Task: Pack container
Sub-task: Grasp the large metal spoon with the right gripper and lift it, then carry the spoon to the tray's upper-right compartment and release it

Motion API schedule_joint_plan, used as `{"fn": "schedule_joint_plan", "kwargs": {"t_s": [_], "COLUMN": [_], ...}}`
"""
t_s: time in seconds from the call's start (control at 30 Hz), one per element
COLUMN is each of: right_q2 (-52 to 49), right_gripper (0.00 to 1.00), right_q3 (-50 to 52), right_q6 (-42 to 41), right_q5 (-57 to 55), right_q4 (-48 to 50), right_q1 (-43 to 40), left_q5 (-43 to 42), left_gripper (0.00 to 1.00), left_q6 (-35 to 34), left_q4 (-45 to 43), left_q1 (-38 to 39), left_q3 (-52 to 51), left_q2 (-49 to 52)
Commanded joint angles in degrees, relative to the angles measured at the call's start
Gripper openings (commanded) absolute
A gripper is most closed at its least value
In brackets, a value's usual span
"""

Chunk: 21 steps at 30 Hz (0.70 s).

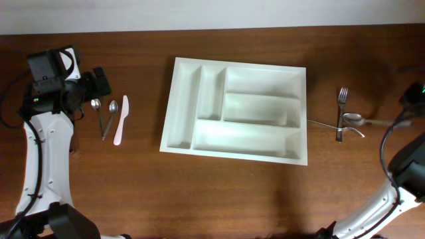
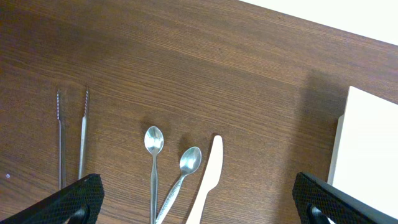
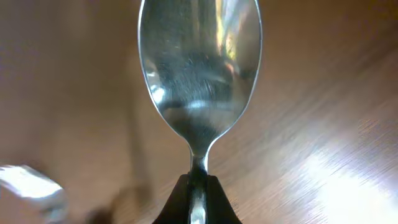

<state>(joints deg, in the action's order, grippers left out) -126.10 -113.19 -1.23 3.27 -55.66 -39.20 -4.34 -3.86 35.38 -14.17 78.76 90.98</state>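
Container [image 1: 242,141], a big white tray of five compartments, lies slightly askew in the middle of the brown wooden table [image 1: 219,199], well apart from both grippers. Nearest the robot's side, the white links of the two arms rise from the table's near corners. Further in on the left, the left gripper [image 1: 98,81] hangs with its jaws spread wide, grasping nothing. Its wrist view shows one black finger [image 2: 74,199] at each lower corner, and between and beyond them a row of utensils on the wood: metal tongs [image 2: 71,137] outermost, then a straight spoon [image 2: 153,140], a slanted spoon [image 2: 189,160] whose handle runs in toward the straight one's, and a pale plastic knife [image 2: 211,168]. The knife lies closest to the tray, with bare wood between them. On the right, the right gripper [image 3: 198,199] is clenched on the neck of a large spoon [image 3: 199,81], bowl pointing away from the fingers, the table behind it blurred. From overhead that bowl sits over the handle of a fork [image 1: 341,109]; whether they touch cannot be told. A thin metal piece [image 1: 325,124] also crosses the fork, its end just beside the tray's right wall, so both lie between the clenched fingers and the tray. Farthest off, a pale surface [image 1: 199,13] runs beyond the table's far edge
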Motion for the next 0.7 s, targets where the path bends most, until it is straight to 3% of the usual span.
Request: {"fn": "schedule_joint_plan", "kwargs": {"t_s": [0.0, 0.2, 0.4, 0.53, 0.67], "right_q2": [8.1, 10.4, 10.4, 9.5, 6.8], "right_gripper": [0.04, 0.04, 0.04, 0.04, 0.04], "right_q3": [-6.3, -10.2, -10.1, -9.9, -9.9], "right_q6": [8.3, 20.6, 20.9, 23.6, 36.0], "right_q5": [3.5, 14.9, 26.0, 26.2, 21.9], "right_q4": [0.5, 0.6, -0.7, -2.9, -6.3], "right_q1": [4.3, 11.2, 19.7, 26.7, 34.6], "left_q5": [-0.8, -0.8, -0.8, -0.8, -0.8], "left_gripper": [0.99, 0.99, 0.99, 0.99, 0.99], "left_q6": [0.9, 0.9, 0.9, 0.9, 0.9], "left_q4": [-0.1, -0.1, -0.1, -0.1, -0.1], "left_q1": [-0.2, -0.2, -0.2, -0.2, -0.2], "left_q3": [1.0, 1.0, 1.0, 1.0, 1.0], "left_q2": [0.4, 0.4, 0.4, 0.4, 0.4]}}
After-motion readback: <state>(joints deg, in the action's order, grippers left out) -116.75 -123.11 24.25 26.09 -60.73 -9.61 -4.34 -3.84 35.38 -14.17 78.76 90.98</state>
